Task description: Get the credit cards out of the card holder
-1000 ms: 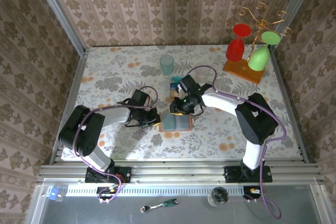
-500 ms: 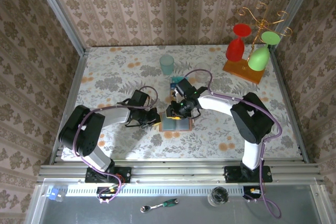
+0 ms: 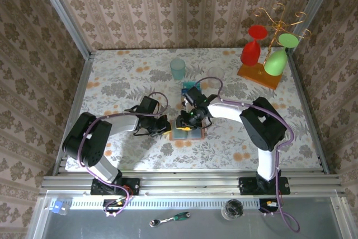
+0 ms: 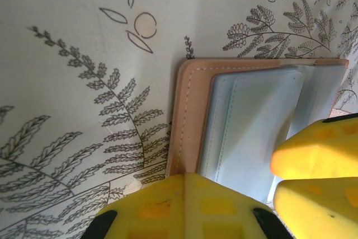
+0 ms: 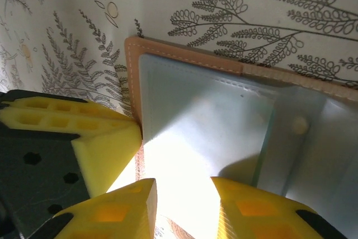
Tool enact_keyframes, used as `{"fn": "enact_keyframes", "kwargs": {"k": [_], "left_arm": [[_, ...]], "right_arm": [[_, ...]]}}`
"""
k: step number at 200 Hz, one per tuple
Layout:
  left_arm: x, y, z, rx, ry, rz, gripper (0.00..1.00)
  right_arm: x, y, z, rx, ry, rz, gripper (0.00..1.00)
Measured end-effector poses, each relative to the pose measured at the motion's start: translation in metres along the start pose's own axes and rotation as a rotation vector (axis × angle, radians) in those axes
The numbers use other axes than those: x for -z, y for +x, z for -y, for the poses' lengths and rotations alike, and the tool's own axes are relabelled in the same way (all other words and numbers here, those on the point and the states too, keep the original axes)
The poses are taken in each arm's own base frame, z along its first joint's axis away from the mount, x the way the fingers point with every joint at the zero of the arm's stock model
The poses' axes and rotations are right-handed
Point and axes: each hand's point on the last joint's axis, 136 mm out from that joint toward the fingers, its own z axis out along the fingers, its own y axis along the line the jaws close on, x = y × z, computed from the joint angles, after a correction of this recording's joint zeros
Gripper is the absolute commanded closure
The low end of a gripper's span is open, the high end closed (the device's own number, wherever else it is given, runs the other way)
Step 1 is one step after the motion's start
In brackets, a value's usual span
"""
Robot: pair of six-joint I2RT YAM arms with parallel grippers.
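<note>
Fingers of the left gripper (image 4: 184,188) are pressed together with nothing between them. Their tips bear on the near edge of the card holder (image 4: 246,116), apparently pinning it. The right gripper (image 5: 182,191) has its fingers partly spread over the open lining, and no card shows between them.

Location: the card holder lies opened flat on the tablecloth (image 4: 84,54), mid-table between the two arms.

Progress: teal, blue and orange-tan cards lie overlapped on the cloth just beyond the holder, so more than one card is judged to be out. The orange-tan card is among them, and no card edge shows in the visible pockets. Extraction of that card is judged to be done.

Materials:
- Holder exterior: tan leather with a rounded corner and pale stitching along the border.
- Holder interior: smooth grey-blue lining with stitched pocket seams and one small round bump.
- Fingers: yellow moulded blocks with wedge-shaped tips and recessed square cells.
- Tablecloth: pale, matte, printed with fern sprigs.
</note>
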Motion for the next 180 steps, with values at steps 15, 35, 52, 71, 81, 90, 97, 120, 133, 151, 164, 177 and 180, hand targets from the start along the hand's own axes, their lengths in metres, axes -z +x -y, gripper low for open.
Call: {"fn": "enact_keyframes", "kwargs": {"k": [15, 35, 52, 71, 81, 90, 97, 120, 133, 151, 164, 177, 180], "left_arm": [[0.000, 0.000, 0.000, 0.000, 0.000, 0.000, 1.00], [0.000, 0.000, 0.000, 0.000, 0.000, 0.000, 1.00], [0.000, 0.000, 0.000, 0.000, 0.000, 0.000, 1.00], [0.000, 0.000, 0.000, 0.000, 0.000, 0.000, 1.00], [0.000, 0.000, 0.000, 0.000, 0.000, 0.000, 1.00], [0.000, 0.000, 0.000, 0.000, 0.000, 0.000, 1.00], [0.000, 0.000, 0.000, 0.000, 0.000, 0.000, 1.00], [0.000, 0.000, 0.000, 0.000, 0.000, 0.000, 1.00], [0.000, 0.000, 0.000, 0.000, 0.000, 0.000, 1.00], [0.000, 0.000, 0.000, 0.000, 0.000, 0.000, 1.00], [0.000, 0.000, 0.000, 0.000, 0.000, 0.000, 1.00], [0.000, 0.000, 0.000, 0.000, 0.000, 0.000, 1.00], [0.000, 0.000, 0.000, 0.000, 0.000, 0.000, 1.00]], "right_arm": [[-0.002, 0.001, 0.001, -0.002, 0.003, -0.004, 0.69], [-0.001, 0.001, 0.002, -0.003, 0.005, -0.005, 0.69], [-0.001, 0.001, 0.003, -0.006, 0.012, -0.006, 0.69], [-0.001, 0.002, 0.007, -0.010, 0.030, -0.006, 0.69], [-0.001, 0.002, 0.009, -0.011, 0.040, -0.005, 0.69], [0.000, 0.003, 0.010, -0.012, 0.046, -0.004, 0.69], [0.000, 0.003, 0.011, -0.013, 0.052, -0.002, 0.69], [0.002, 0.003, 0.014, -0.016, 0.070, 0.002, 0.69], [0.004, 0.003, 0.014, -0.015, 0.074, 0.006, 0.69], [0.006, 0.002, 0.014, -0.014, 0.072, 0.013, 0.69], [0.007, 0.003, 0.017, -0.019, 0.073, 0.015, 0.69], [0.008, 0.005, 0.022, -0.027, 0.076, 0.014, 0.69], [0.008, 0.005, 0.023, -0.029, 0.076, 0.014, 0.69]]}}
